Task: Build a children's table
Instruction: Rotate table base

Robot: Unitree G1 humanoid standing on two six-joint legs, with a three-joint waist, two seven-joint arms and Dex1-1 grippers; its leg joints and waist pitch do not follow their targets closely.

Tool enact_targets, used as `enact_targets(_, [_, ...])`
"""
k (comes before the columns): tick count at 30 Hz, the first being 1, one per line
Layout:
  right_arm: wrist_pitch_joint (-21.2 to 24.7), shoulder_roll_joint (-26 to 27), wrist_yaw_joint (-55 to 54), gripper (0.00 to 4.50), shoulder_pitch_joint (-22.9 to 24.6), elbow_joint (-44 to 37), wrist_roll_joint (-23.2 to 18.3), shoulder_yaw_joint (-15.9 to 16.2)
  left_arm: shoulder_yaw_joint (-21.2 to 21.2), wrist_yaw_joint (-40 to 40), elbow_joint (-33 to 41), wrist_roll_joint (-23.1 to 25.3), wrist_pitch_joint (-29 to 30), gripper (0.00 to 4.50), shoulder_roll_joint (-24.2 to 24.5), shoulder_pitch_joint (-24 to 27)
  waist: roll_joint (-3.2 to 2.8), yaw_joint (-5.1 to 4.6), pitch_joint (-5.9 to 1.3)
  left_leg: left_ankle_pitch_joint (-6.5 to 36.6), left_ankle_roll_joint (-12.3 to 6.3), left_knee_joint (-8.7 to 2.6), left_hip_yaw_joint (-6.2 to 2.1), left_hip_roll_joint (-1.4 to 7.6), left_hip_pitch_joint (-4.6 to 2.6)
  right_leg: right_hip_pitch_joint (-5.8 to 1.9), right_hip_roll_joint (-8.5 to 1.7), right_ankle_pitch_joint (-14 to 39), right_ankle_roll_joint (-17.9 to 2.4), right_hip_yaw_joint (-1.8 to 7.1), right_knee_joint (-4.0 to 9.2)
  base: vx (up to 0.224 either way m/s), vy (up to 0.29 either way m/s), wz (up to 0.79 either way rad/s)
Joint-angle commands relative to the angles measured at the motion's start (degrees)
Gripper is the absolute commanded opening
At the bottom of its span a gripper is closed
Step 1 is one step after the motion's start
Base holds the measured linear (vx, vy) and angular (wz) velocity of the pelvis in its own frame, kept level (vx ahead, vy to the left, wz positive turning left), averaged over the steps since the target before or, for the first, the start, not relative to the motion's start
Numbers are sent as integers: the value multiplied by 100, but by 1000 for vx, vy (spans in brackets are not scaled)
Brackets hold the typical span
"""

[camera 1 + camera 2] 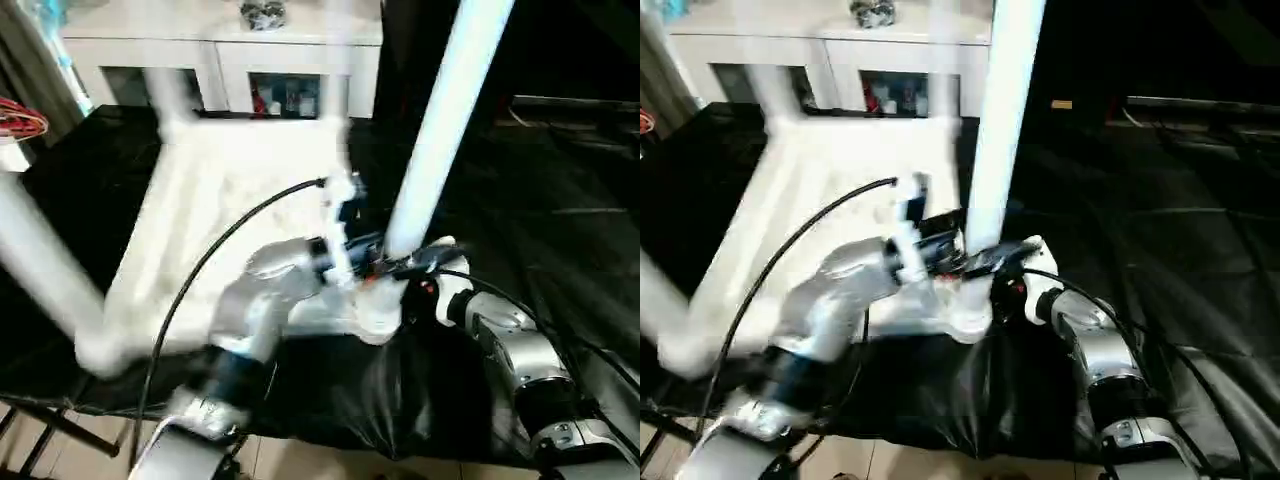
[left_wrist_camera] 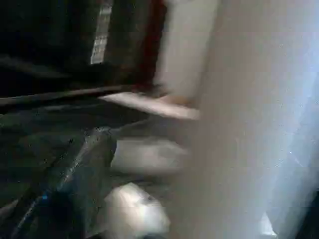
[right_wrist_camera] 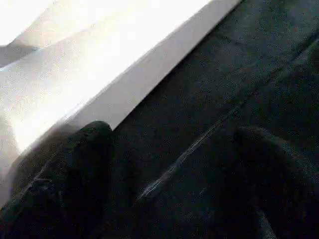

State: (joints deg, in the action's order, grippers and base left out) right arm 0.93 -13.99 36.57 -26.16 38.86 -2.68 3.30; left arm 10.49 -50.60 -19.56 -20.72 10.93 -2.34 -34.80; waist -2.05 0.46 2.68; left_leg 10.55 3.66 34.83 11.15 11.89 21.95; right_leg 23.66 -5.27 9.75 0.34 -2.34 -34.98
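Observation:
The children's table lies upside down, its white top (image 1: 225, 205) on the black cloth. A tall white leg (image 1: 440, 130) stands in the near right corner socket (image 1: 375, 320). Another leg (image 1: 45, 270) rises from the near left corner, and a third one (image 1: 170, 90) stands at the far left corner. My left gripper (image 1: 352, 255) reaches across the top to the base of the near right leg; the left wrist view has one black finger (image 2: 82, 164) beside the leg (image 2: 249, 124). My right gripper (image 1: 422, 265) sits at the same corner, its fingers (image 3: 94, 144) spread open over the cloth by the top's edge (image 3: 99, 84).
A white cabinet (image 1: 230, 50) with glass-fronted compartments stands behind the table. Black cloth (image 1: 560, 200) covers the work surface to the right. A bundle of red wires (image 1: 20, 120) lies at the left edge. Light floor tiles (image 1: 80, 460) are visible below the front edge.

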Motion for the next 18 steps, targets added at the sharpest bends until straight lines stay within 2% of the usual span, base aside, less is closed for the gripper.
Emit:
enact_targets(1, [-153, 206, -47, 447, -157, -8, -24, 137, 193, 251, -320, 299, -174, 450, -59, -192, 99, 52, -390, 1259, -373, -386, -36, 47, -57, -322, -172, 1416, -1270, 109, 476, 0, 0, 0])
enact_targets(5, [-168, -7, -102, 447, -101, -54, -66, -58, 144, 123, -391, 432, -301, 450, 178, -136, 105, 67, -393, 1241, -415, -389, -36, 49, -50, -328, -174, 1296, -1326, 112, 449, 0, 0, 0])
enact_targets(7, [-142, -164, -46, 447, 4, -187, -98, -148, 224, -281, -161, 386, -181, 450, 415, 60, 100, 74, -395, 1179, -459, -386, -38, 49, -41, -330, -178, 1207, -1364, 108, 437, 0, 0, 0])
enact_targets(8, [-115, -232, 4, 447, 60, -264, -115, -180, 296, -530, -21, 335, -55, 450, 544, 167, 106, 85, -396, 1152, -478, -383, -36, 49, -44, -332, -182, 1184, -1369, 111, 442, 0, 0, 0])
enact_targets(9, [-68, -356, 114, 447, 187, -441, -104, -174, 470, -892, 238, 310, 158, 450, 807, 360, 67, 107, -401, 1044, -527, -385, -34, 66, -54, -326, -175, 1028, -1422, 113, 416, 0, 0, 0])
enact_targets(10, [-57, -393, 143, 447, 221, -488, -97, -169, 521, -977, 304, 314, 207, 450, 880, 409, 74, 112, -410, 1000, -541, -376, -35, 70, -55, -332, -172, 935, -1440, 117, 398, 0, 0, 0])
enact_targets(11, [-35, -486, 217, 447, 306, -600, -77, -151, 652, -1156, 409, 350, 298, 450, 1061, 509, 51, 131, -411, 961, -554, -378, -33, 68, -62, -322, -160, 848, -1477, 113, 382, 0, 0, 0])
enact_targets(12, [34, -663, 382, 447, 473, -830, -76, -137, 870, -1400, 575, 470, 362, 450, 1385, 687, 53, 134, -408, 986, -563, -384, -25, 73, -71, -314, -153, 856, -1479, 116, 394, 0, 0, 0])
enact_targets(14, [102, -831, 472, 447, 629, -1044, -87, -166, 929, -1427, 600, 547, 399, 450, 1561, 797, 30, 171, -391, 1064, -524, -399, -30, 84, -77, -304, -147, 889, -1449, 118, 388, 0, 0, 0])
enact_targets(15, [182, -1001, 553, 447, 787, -1287, -102, -206, 869, -1295, 531, 639, 326, 450, 1615, 858, 24, 189, -374, 1264, -439, -411, -13, 90, -116, -284, -138, 1034, -1419, 124, 420, 0, 0, 0])
enact_targets(18, [267, -1139, 662, 450, 930, -1542, -141, -230, 832, -1092, 352, 824, 283, 432, 1652, 830, 35, 199, -362, 1435, -325, -430, -18, 80, -111, -281, -153, 1330, -1340, 127, 444, 0, 0, 0])
